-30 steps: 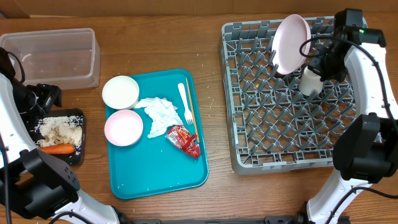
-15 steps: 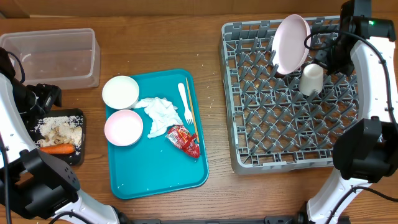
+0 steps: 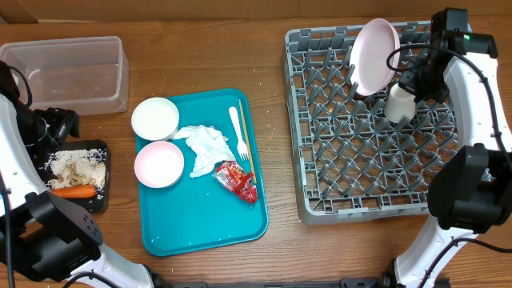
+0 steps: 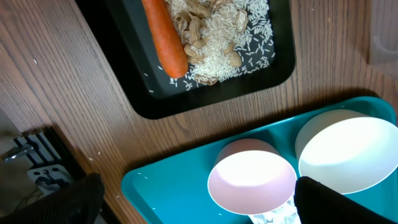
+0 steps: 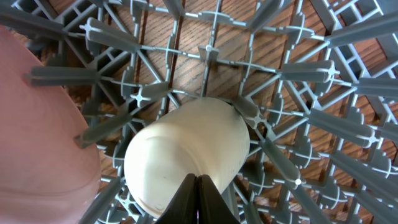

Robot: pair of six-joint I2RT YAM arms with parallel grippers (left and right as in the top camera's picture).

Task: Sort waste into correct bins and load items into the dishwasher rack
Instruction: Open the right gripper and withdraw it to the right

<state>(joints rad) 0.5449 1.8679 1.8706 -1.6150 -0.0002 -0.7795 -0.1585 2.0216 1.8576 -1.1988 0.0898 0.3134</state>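
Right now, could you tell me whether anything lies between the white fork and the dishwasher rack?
Only the chopstick, lying right beside the fork on the side toward the rack, both on the teal tray. Past the tray's rim there is just bare table up to it.

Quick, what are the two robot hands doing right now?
Left gripper: open, empty.
Right gripper: shut, holding nothing, tips over the white cup.
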